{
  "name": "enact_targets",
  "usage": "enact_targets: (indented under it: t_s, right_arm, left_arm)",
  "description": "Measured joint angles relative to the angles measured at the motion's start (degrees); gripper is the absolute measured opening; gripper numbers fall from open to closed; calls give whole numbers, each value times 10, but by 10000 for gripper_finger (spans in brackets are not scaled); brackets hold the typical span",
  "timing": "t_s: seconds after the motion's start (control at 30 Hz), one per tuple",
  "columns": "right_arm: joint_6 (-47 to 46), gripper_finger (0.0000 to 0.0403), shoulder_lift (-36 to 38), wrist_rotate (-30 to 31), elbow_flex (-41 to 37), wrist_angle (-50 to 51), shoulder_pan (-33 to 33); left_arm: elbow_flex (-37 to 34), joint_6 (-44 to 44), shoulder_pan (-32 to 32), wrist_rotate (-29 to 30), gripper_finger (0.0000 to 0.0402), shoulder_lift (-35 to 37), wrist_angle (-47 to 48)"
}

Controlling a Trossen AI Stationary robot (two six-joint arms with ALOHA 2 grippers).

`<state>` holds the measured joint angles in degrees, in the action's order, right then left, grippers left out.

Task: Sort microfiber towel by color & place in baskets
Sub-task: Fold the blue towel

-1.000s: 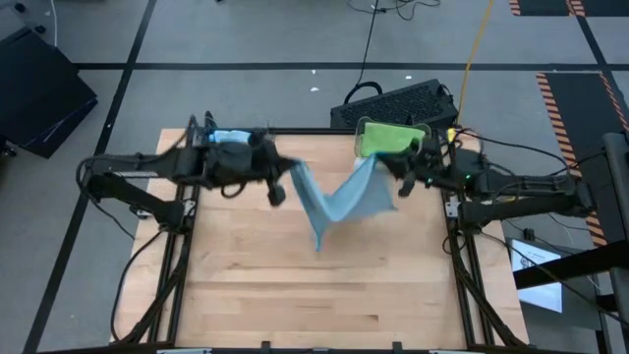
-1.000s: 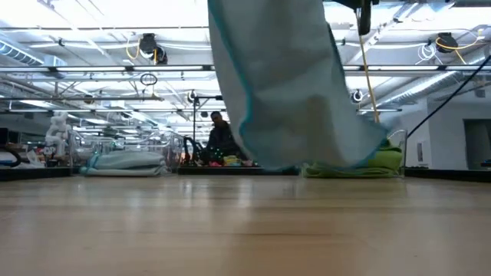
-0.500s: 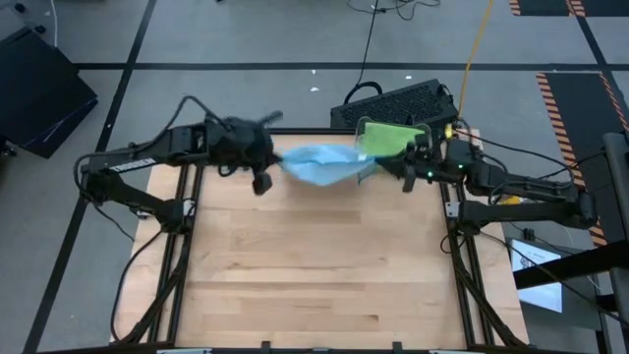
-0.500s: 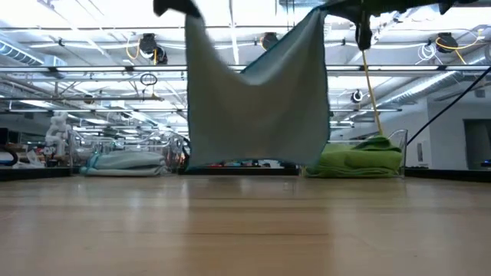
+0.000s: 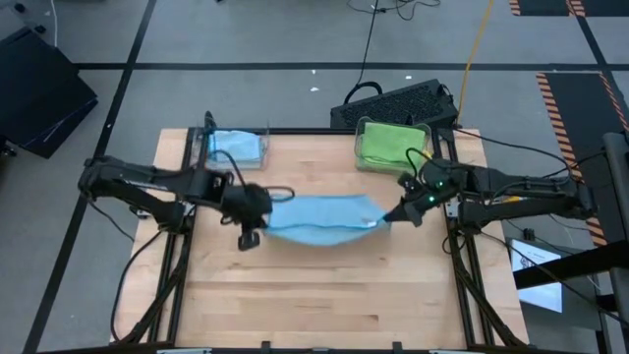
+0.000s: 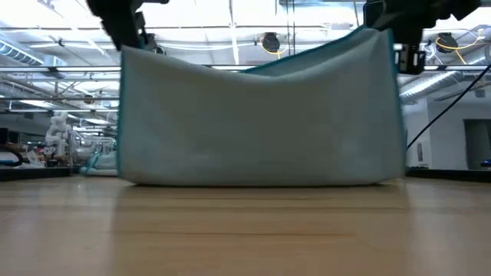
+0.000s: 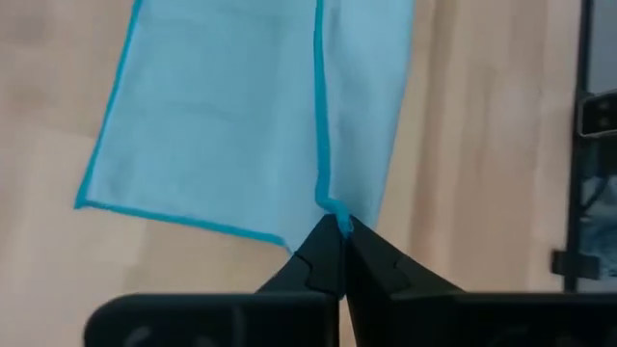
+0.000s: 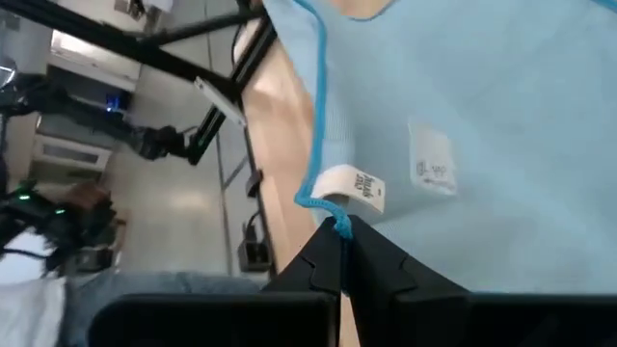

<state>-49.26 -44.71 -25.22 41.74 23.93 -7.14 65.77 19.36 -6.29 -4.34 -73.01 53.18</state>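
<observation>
A light blue microfiber towel (image 5: 319, 218) is held stretched above the middle of the wooden table (image 5: 324, 305), one top corner being pinched between the closed fingers of the left gripper (image 7: 335, 231) and the opposite corner, beside its white label (image 8: 355, 187), between the closed fingers of the right gripper (image 8: 339, 229). In the low view the cloth is seen hanging doubled between the two grips, its lower fold at or just above the tabletop. Two clear baskets are set at the far edge, the left basket (image 5: 236, 147) containing blue cloth and the right basket (image 5: 391, 140) green cloth.
</observation>
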Motion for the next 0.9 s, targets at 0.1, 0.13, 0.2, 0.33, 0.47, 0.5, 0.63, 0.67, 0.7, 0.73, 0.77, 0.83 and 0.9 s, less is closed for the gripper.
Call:
enact_targets:
  t_s: [0.1, 0.13, 0.2, 0.33, 0.47, 0.5, 0.63, 0.67, 0.7, 0.73, 0.77, 0.83, 0.9]
  right_arm:
    - [-28, 2, -3, -3, 0, 5, 14]
    - [-37, 2, -4, -3, 0, 5, 18]
    - [-58, 2, -8, 0, 0, 5, 23]
    - [-99, 2, -13, 69, 0, 0, 27]
    - [-80, 2, -11, 183, -1, -55, 14]
    - [-71, 2, -10, 216, -1, -85, 7]
    - [6, 2, -11, 314, -1, -216, -34]
    - [34, 2, -11, 328, -1, -250, -45]
    - [59, 2, -10, 338, -1, -280, -58]
    - [80, 2, -10, 347, -1, -312, -69]
    - [93, 2, -10, 354, 0, -337, -81]
    - [104, 2, -9, 353, 0, -366, -98]
    - [104, 2, -7, 319, 0, -364, -105]
  left_arm:
    - [-30, 40, -33, -2, 9, 0, -44]
    - [-36, 50, -42, -2, 7, 0, -61]
    - [-44, 65, -57, -2, 4, 0, -84]
    - [-49, 83, -70, 39, 9, 0, -105]
    - [-46, 83, -60, 86, 4, 13, -111]
    - [-45, 82, -53, 95, 4, 20, -122]
    - [-44, 66, -25, 158, 9, 57, -156]
    - [-44, 60, -17, 175, 7, 71, -173]
    - [-44, 56, -10, 193, 4, 89, -189]
    - [-44, 52, -3, 213, 4, 106, -201]
    - [-44, 49, 5, 233, 4, 124, -222]
    - [-42, 33, 19, 253, 7, 157, -245]
    - [-43, 26, 31, 256, 7, 181, -231]
